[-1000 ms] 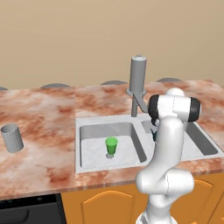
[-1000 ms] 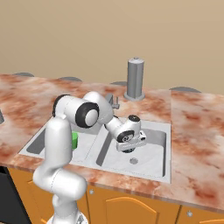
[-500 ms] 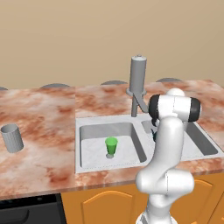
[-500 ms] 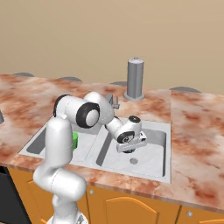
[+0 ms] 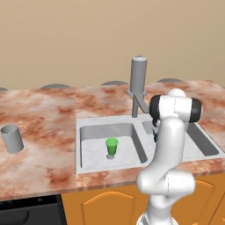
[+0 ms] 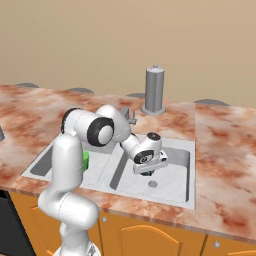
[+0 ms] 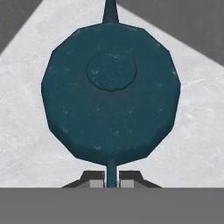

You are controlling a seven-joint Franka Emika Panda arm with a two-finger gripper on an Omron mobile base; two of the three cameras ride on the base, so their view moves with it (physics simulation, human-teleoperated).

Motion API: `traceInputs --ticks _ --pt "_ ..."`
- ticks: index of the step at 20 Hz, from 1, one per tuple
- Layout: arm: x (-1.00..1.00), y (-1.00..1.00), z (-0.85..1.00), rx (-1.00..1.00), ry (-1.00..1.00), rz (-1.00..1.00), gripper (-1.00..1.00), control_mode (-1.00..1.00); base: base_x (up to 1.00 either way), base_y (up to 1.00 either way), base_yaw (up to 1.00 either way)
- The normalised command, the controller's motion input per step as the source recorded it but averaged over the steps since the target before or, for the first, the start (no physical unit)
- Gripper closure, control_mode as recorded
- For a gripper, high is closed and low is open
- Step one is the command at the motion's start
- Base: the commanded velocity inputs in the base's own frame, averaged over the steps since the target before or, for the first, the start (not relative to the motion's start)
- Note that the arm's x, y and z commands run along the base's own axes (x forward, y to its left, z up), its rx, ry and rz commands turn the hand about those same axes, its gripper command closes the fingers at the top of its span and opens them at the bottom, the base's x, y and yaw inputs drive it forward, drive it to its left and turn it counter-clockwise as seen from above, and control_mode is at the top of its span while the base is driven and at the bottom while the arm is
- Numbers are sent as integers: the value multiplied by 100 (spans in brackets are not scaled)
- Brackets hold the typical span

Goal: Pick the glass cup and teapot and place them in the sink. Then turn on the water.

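While the arm hangs low over the right basin of the sink [image 6: 187,172], little has shifted over the last second: the base views match the earlier ones, and the gripper [image 7: 111,183] has only begun to ease, its fingers pressed almost together on the thin handle of the teapot [image 7: 111,94]. The hand view looks straight down on the pot with the pale basin floor all round it, so I judge the teapot is at or near its resting place and about to be let go; whether it already touches the floor I cannot tell.

That would leave turning on the water as the next job. The glass cup stands upright in the left basin of the sink.

The teapot is a round, faceted, dark teal body with a flat knob lid and a short spout, its skin faintly mottled. The cup is small, bright green and tapered. A plain grey cylinder stands at the far left of the desk. The tap [image 6: 154,90] is a low grey fixture with a slanted spout behind the basins, and the desk is veined reddish marble.
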Motion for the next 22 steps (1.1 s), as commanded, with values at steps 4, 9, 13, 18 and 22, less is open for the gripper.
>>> traceInputs --ticks 4,9,13,18,22 --pt "0 0 0 0 0 0 -100 -100 0 0 0" --pt "0 0 0 0 -3 0 -100 -100 0 0 0" --pt "-7 0 7 0 -6 0 -100 -100 0 0 0" --pt "-30 8 49 0 -15 0 -100 -100 0 0 0" --pt "-40 10 53 0 -15 0 -100 -100 0 0 0"
